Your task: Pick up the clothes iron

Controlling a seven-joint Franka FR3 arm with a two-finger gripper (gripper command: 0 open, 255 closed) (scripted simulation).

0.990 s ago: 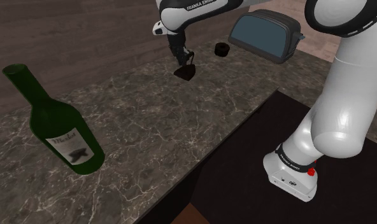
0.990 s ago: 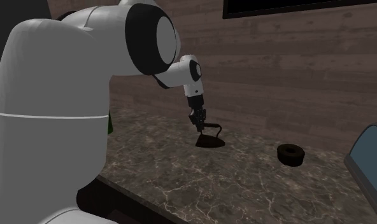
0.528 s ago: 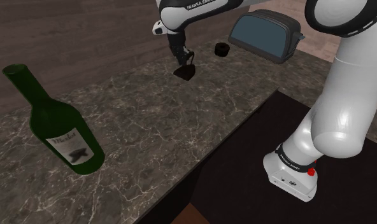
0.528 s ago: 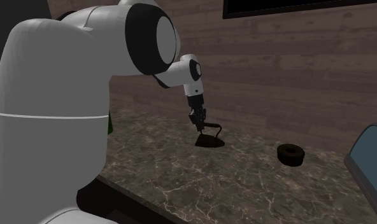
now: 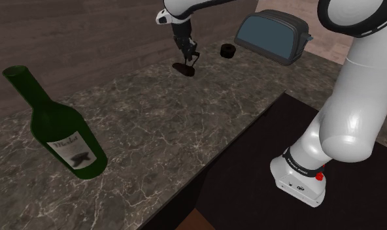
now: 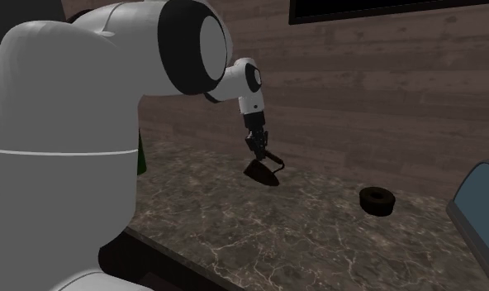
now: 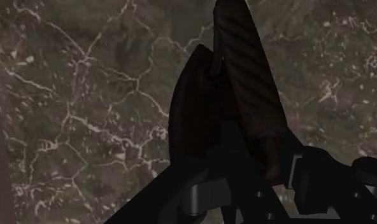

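Note:
The clothes iron (image 5: pixel 184 68) is small and dark brown, with an arched handle. It hangs tilted just over the dark marble counter (image 5: pixel 159 137), close to the wooden wall. My black gripper (image 5: pixel 190 56) comes down on it from above and is shut on the handle. The second exterior view has the iron (image 6: pixel 262 170) nose-down under the gripper (image 6: pixel 258 152), with its shadow on the counter. In the wrist view the iron's body (image 7: pixel 197 118) and ribbed handle (image 7: pixel 244 76) reach away from the gripper (image 7: pixel 260 162), whose fingers clasp the handle's near end.
A green wine bottle (image 5: pixel 60 127) stands at the shoulder view's left. A small black ring-shaped thing (image 5: pixel 228 51) and a grey-blue toaster (image 5: pixel 274 36) sit beyond the iron, toward the right. The counter's front edge runs diagonally past the stand (image 5: pixel 297 176).
The gripper has risen and moved toward the wall, taking the iron with it. The iron has left the counter and now hangs tilted.

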